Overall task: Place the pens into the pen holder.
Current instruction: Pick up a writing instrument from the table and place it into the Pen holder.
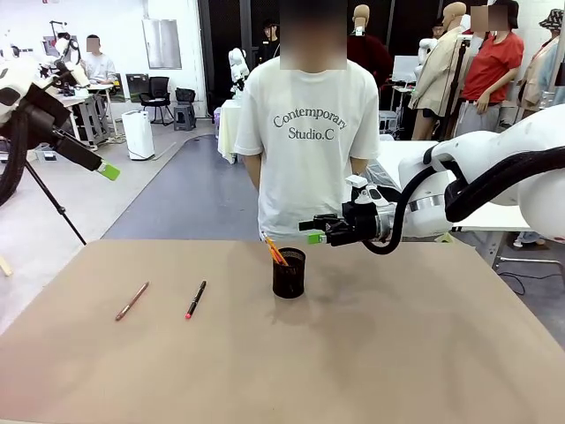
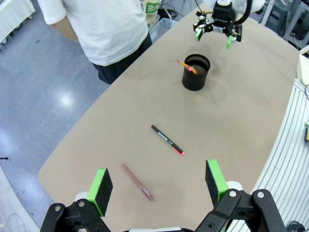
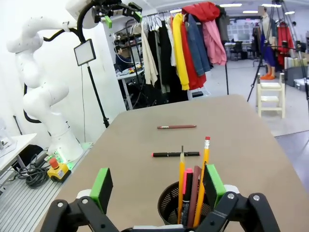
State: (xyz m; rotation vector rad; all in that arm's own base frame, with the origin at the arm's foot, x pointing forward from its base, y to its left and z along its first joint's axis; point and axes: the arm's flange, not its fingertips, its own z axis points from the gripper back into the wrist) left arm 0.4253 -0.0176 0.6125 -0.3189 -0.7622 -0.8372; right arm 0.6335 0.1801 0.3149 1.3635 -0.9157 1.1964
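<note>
Reading off the only print I can make out: the person's white T-shirt (image 1: 305, 132) says "Contemporary Studio.C" in dark letters across the chest. Anything printed on the pens is too small to read.

Fingers next. The right gripper (image 1: 312, 231), black with green pads, has its fingers spread wide with nothing between them. It hangs in the air just above and beside the small black cylindrical mesh pen holder (image 1: 289, 272), touching nothing. From its own wrist camera the holder sits low between the two green pads (image 3: 102, 188). The left gripper (image 2: 158, 182) is also wide open and empty, held high up at the robot's left, well apart from the pens.

The pen holder stands upright near the middle of the flat tan tabletop (image 1: 397, 353), toward the person's side. Two yellow-orange pencils, a black pen with a pink-red end and a reddish-brown pen stand in it, leaning out over the rim. Two more lie flat on the table to the robot's left of the holder: a thin black pen with a red tip (image 1: 195, 299) nearer the holder, and a thin reddish-brown pen (image 1: 131, 301) farther out. They're near each other, roughly parallel, not touching.
</note>
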